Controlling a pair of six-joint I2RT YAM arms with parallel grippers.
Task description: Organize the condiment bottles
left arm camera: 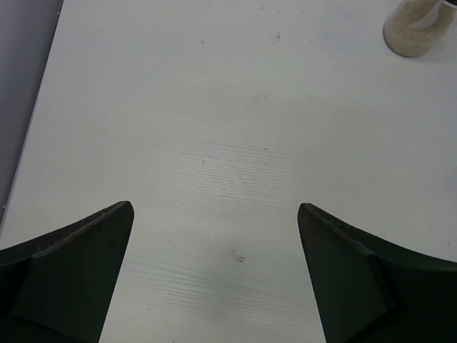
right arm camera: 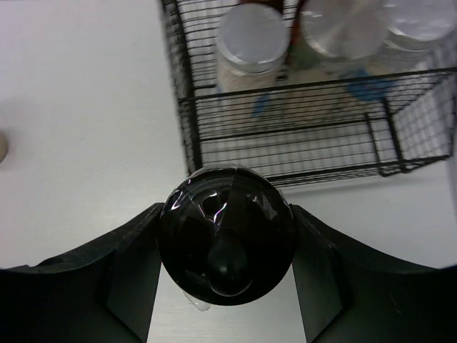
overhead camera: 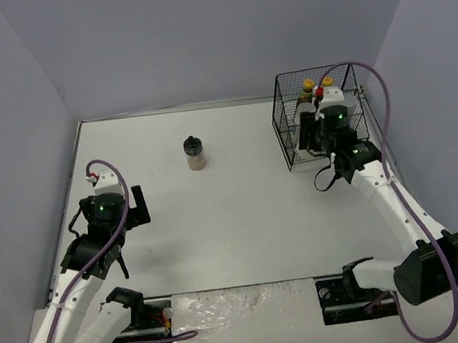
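Shakers: two, clear with black caps; held shaker [right arm camera: 227,250] shows a glossy domed cap, lone shaker [overhead camera: 195,153] stands mid-table, pale contents
Silver lids: three jars [right arm camera: 251,36] side by side in the basket [right arm camera: 187,121]
Sauce: two yellow caps [overhead camera: 308,85] at the basket's far end (partly hidden by the arm)
Right: right gripper [right arm camera: 227,214] clamped on the held shaker, at the basket's outer wall
Left: left gripper [left arm camera: 214,229] spread wide over the table [left arm camera: 214,107]

Glossy black shaker cap [right arm camera: 227,239], matt white table [right arm camera: 71,107]
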